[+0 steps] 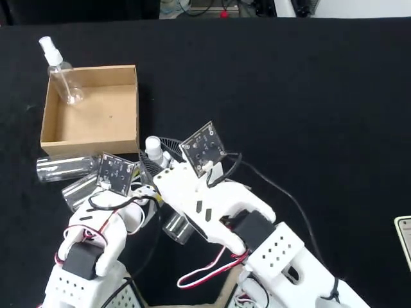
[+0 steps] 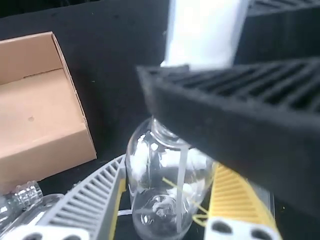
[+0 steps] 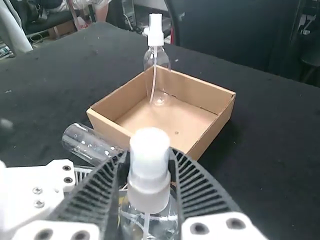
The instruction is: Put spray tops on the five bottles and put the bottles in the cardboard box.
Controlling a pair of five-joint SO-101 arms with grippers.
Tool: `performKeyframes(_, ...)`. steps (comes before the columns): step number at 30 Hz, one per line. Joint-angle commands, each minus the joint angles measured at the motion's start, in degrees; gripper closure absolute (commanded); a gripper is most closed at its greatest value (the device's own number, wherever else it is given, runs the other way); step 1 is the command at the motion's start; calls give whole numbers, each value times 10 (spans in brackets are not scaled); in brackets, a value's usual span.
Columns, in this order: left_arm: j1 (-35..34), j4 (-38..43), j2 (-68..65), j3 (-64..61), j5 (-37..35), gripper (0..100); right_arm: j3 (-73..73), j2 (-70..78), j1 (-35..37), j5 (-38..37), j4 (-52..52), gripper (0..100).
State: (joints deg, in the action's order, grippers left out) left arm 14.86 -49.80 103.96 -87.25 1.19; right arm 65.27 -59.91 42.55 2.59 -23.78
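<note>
Fingers, right gripper (image 3: 148,157): my black ribbed pair pinches the white spray top (image 3: 149,145), whose tube hangs inside the bottle.
Fingers, left gripper (image 2: 167,165): clamped on the clear bottle (image 2: 160,200) at its body.
Arms: both bent low, with the wrists meeting near the cardboard box (image 1: 90,146).
Box: one capped bottle (image 1: 63,78) stands in its far corner, and three open bottles (image 1: 64,168) lie outside.

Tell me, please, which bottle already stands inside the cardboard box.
The spray-topped bottle standing in a corner of the cardboard box. Three other bottles lie on their sides outside it; the left end effector holds a fifth bottle.
</note>
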Motion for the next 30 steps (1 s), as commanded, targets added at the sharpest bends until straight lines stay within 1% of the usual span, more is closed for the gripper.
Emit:
performKeyframes(1, 5, 11, 5, 9, 5, 787, 0, -17, 5, -4, 10, 959)
performKeyframes(17, 5, 11, 5, 9, 5, 787, 0, -17, 9, -4, 8, 956)
performKeyframes(25, 5, 11, 5, 9, 5, 787, -6, -17, 9, -4, -14, 955)
performKeyframes(28, 5, 11, 5, 9, 5, 787, -6, -17, 20, -4, -15, 955)
performKeyframes(30, 3, 11, 5, 9, 5, 787, -6, -17, 26, -4, -16, 933)
